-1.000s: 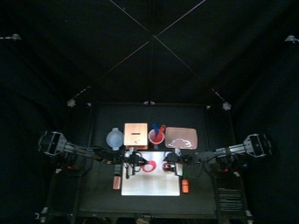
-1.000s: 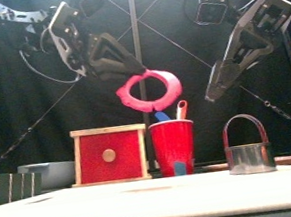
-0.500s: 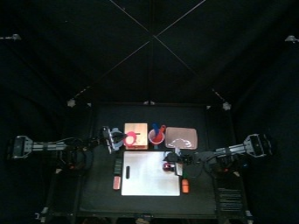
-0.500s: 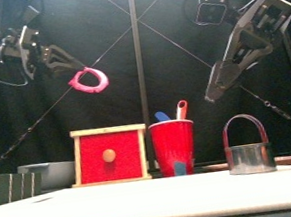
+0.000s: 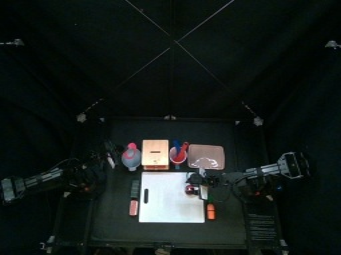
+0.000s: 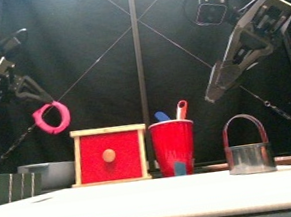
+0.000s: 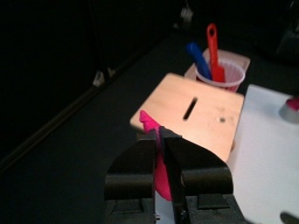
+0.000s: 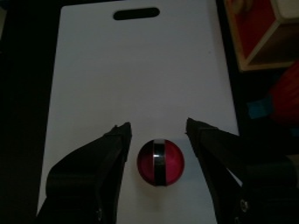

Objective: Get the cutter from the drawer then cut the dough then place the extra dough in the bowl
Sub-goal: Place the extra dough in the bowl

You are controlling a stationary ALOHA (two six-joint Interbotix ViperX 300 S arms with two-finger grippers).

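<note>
Left arm: comes in from the left, reaching the table's left back part.
Left gripper (image 7: 160, 156): you will find the jaws closed nearly to touching, with the dough ring pinched edge-on between them.
Dough ring (image 6: 51, 117): pink, hanging in the air below the left jaws. It is left of the wooden box and clear of the table.
Bowl (image 5: 128, 162): blue-grey, just left of the box. From the top view the ring sits over it, but the front view shows the ring well above, not touching.
Wooden box (image 6: 110, 155): pale, upright, with its red drawer front facing you.
Red cup (image 6: 174, 147): just right of the box, holding a blue knife (image 6: 162, 117) and a red knife (image 6: 181, 109), both leaning.
White board (image 5: 170, 199): flat at the table's front middle.
Small red round piece (image 8: 158, 163): it is dough inside the cutter, whose handle crosses it as a dark band, and is seen against the board in the right wrist view.
Right gripper (image 8: 156, 128): the jaws are spread wide and hold nothing. The red piece shows between them, untouched. In the front view the gripper hangs high over the table's right half.
Cutter (image 6: 250, 147): metal, upright with its wire handle up, right of the cup and well apart from both grippers.
Pink tray (image 5: 213, 151): behind the board's right part. The cutter does not stand on it.
</note>
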